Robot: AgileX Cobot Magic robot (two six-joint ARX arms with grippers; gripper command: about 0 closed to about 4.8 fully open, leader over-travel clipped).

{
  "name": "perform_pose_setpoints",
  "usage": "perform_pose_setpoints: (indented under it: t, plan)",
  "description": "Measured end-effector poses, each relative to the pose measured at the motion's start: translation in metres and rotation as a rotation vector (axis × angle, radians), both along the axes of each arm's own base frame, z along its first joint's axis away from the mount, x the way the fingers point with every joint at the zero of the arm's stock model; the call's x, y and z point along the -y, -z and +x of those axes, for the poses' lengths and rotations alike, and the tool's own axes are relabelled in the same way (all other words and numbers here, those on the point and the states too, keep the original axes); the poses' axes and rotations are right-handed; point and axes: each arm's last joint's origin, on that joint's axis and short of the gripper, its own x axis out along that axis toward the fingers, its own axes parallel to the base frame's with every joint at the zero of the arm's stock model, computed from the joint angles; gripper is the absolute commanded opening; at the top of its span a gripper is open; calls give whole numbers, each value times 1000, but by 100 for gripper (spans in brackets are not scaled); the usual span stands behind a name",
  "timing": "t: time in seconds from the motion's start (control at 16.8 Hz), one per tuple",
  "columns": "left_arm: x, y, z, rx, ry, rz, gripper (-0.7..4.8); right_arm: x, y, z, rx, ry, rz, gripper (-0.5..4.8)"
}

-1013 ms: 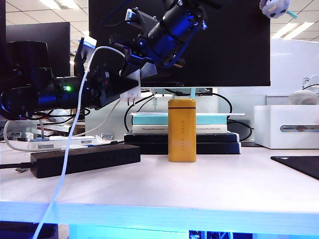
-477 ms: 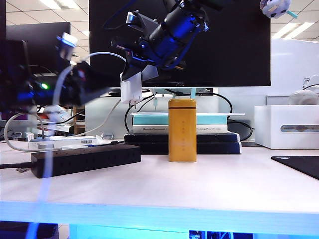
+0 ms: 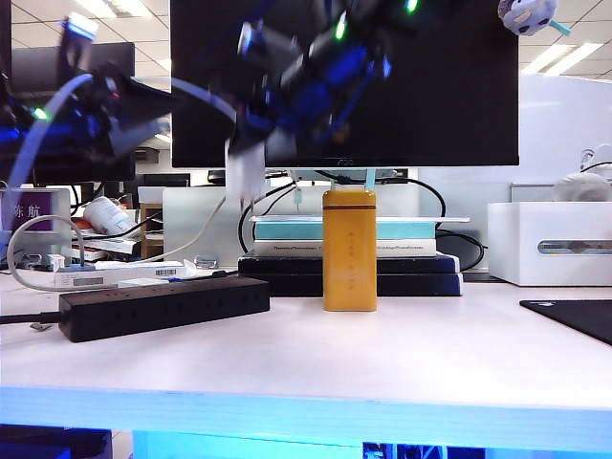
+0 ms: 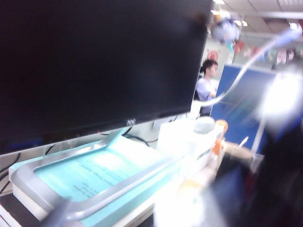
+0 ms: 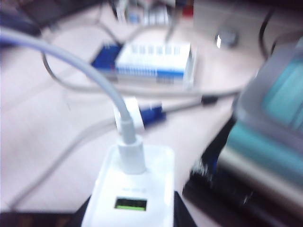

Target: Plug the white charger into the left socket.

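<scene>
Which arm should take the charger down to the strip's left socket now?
Right: the right gripper holds the white charger above the power strip. The left gripper is off to the side, holding nothing.

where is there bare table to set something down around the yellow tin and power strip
Bare table lies in front of and right of the yellow tin, up to the dark mat at the right edge. A smaller gap lies between the black power strip and the tin. Behind the strip it is crowded with cables and boxes. The right gripper holds the white charger above.
</scene>
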Motion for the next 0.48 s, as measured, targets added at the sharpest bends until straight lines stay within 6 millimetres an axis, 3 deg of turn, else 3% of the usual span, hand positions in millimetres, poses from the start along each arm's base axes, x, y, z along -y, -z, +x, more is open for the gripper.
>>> perform_pose_setpoints:
  t: [0.24,0.48]
  plan:
    - [-4,-15,-5,-40,6,-42,358,-11,40,8,-71,-11,-51,107]
    - [-4,-14,-4,-64,13,-43,358,-23,47,4,-55,-39,-39,107]
